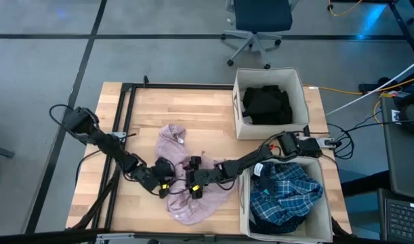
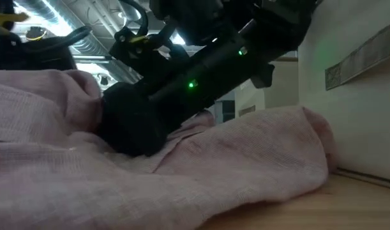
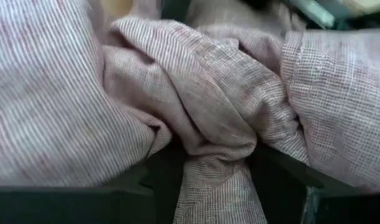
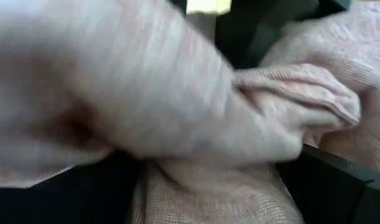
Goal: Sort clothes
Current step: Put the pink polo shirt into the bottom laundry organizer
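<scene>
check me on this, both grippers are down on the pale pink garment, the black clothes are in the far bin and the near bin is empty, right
One thing is off: the near bin is not empty. The high view shows a blue plaid garment in it. The rest stands: left gripper and right gripper are on the pale pink garment, black clothes in the far bin.

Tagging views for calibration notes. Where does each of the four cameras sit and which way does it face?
High: above the table, straight down; both arms, left gripper, right gripper, two bins.
Low: table height, looking level; pink garment, a dark arm pressed into it.
Left wrist: on the left arm, facing forward into bunched pink cloth; own dark fingers.
Right wrist: same, blurred; fingers.
Shared: all four show the pink garment.
</scene>
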Tool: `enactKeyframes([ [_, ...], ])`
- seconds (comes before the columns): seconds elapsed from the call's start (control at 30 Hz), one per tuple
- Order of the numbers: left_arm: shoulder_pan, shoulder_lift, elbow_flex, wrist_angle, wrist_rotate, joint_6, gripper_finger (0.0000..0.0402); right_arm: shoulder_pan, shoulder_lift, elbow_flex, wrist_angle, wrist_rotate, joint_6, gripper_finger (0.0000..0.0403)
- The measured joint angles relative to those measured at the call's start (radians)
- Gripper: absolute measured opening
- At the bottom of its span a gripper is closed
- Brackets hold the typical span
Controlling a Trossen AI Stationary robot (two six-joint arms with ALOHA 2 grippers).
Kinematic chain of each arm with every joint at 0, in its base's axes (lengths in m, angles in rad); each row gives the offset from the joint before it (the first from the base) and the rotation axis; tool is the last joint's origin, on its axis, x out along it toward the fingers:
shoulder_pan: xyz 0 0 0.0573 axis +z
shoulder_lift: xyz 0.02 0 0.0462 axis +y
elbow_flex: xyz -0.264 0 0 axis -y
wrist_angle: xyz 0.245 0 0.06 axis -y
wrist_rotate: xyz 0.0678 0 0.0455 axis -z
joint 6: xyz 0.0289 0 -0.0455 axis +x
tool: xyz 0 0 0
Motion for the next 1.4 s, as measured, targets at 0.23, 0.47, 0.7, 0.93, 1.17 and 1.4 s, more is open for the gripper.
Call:
enactKeyframes([
  [0.23,0.073,0.112,-0.003,0.231,0.004,0.074,0.0172,0.001,0.011,-0.007,0.081,0.002,0.0,0.0359],
  [0.47,0.092,0.139,0.007,0.351,0.008,0.154,0.0172,-0.002,0.011,-0.007,0.064,0.001,0.012,0.0279],
  [0.7,0.079,0.11,0.025,0.37,0.0,0.184,0.0172,-0.004,0.011,-0.001,0.039,0.008,0.032,0.0114],
  [0.93,0.008,-0.082,0.032,0.121,-0.012,0.134,0.0172,-0.002,0.003,0.004,-0.003,0.014,0.004,0.0086],
  [1.17,-0.086,-0.327,0.032,-0.292,-0.005,-0.029,0.0173,0.016,-0.078,-0.006,-0.1,0.161,-0.067,0.0081],
  [1.4,-0.158,-0.409,0.03,-0.502,-0.141,-0.131,0.0173,0.018,-0.245,-0.005,-0.18,0.226,-0.111,0.0079],
])
